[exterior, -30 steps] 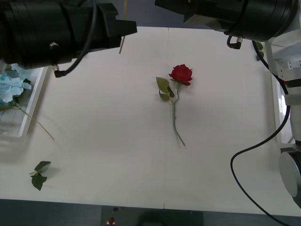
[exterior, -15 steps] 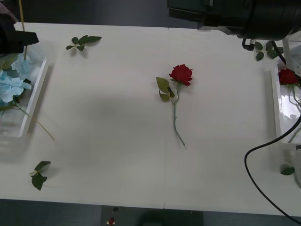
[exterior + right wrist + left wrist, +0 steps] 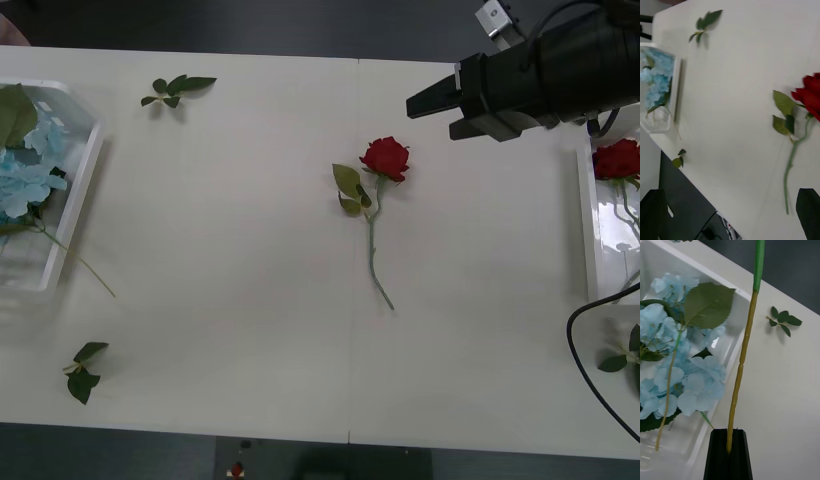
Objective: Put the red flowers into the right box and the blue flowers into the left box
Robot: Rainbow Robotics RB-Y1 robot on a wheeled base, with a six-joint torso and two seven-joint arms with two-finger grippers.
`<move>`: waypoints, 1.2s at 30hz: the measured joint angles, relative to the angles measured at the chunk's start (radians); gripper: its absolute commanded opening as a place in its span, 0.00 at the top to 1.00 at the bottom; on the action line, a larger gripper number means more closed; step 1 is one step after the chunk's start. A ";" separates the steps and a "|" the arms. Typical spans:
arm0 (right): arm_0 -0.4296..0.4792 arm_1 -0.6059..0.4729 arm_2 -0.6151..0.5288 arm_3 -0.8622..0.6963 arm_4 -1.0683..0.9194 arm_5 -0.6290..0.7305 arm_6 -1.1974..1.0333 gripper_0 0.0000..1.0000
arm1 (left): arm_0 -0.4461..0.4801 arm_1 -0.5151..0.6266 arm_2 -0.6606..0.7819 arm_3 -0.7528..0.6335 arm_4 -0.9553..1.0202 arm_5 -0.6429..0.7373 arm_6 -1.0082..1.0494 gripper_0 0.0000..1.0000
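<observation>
black left fingers [image 3: 729, 453] are pinching a blue flower stem [image 3: 742, 363] beside the left box [image 3: 730, 311]; right fingers [image 3: 432, 113], parted and empty, are high above the table, up and right of the red rose.

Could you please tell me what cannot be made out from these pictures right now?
- Left gripper, left wrist view: shut on a stem; the picture's edge cuts off its bloom.
- Right box, front view: the edge cuts it off, so its flower count is unknown.
- Left box, front view: partly cut off too.
- Right gripper: open above the table, beside the lone red rose.

No legible txt or labels.
</observation>
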 measured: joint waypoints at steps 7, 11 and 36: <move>0.000 0.000 0.140 0.000 0.252 0.003 -0.228 0.00 | 0.000 0.000 -0.055 0.135 -0.049 -0.100 -0.079 1.00; -0.001 0.000 0.259 0.000 0.381 -0.017 -0.301 0.00 | 0.000 0.000 -0.108 0.174 -0.106 -0.133 -0.079 1.00; -0.105 0.229 0.479 0.367 0.857 -0.246 -0.393 0.00 | 0.000 0.000 -0.064 0.133 0.147 -0.165 -0.103 0.00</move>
